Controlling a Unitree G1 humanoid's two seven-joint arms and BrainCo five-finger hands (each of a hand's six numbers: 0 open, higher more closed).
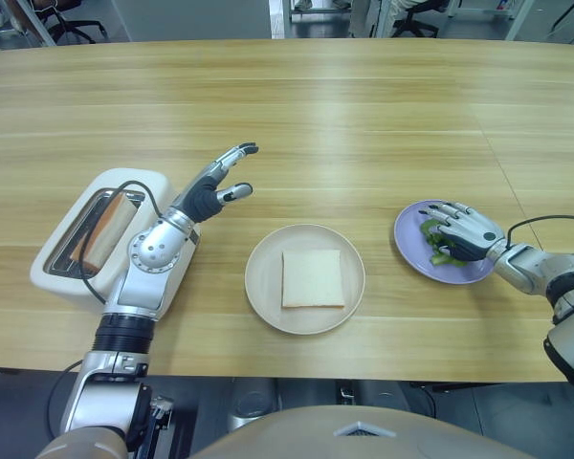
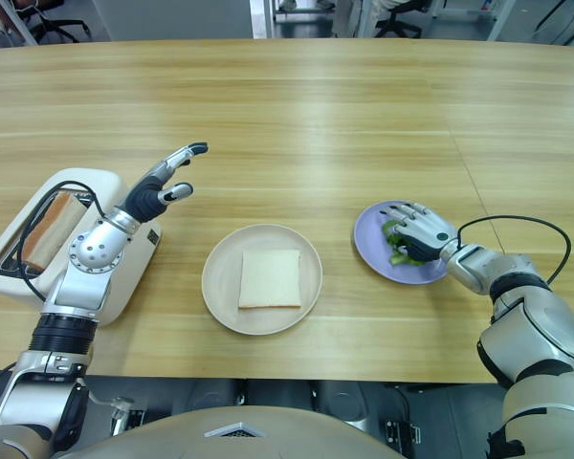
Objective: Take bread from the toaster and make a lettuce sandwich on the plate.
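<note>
Right, left eye view first. One slice [image 1: 312,278] is lying flat in the middle of the beige plate [image 1: 261,251]. A second slice [image 1: 103,237] stands in the slot of the toaster [image 1: 67,273], at the table's left. Left hand [image 1: 215,182] hangs above the wood just beside the toaster's far right corner, fingers spread wide, holding nothing. Right hand [image 1: 466,230] is palm-down over the purple plate [image 1: 408,234], on top of the lettuce [image 1: 432,251].

Right eye view: same layout. Right hand's fingers are extended over the leaves and are not closed on them. The hand covers the contact, but the hand is open, with no firm grip yet. Lettuce sits on the purple plate, not lifted. Purple plate is well apart from the beige one, with bare table [image 2: 344,124] between.

Step in hand, as I read it: lettuce pickup. Base slice done, top slice pending.

Next move needs:
- secure pinch on the leaves, then a clean lift off the purple plate
- carry left, release centred on the slice, not on the rim
- then left hand goes to the toaster slot for the second slice

Risk: leaves are limp, so part may stay behind or slip off in transit.
</note>
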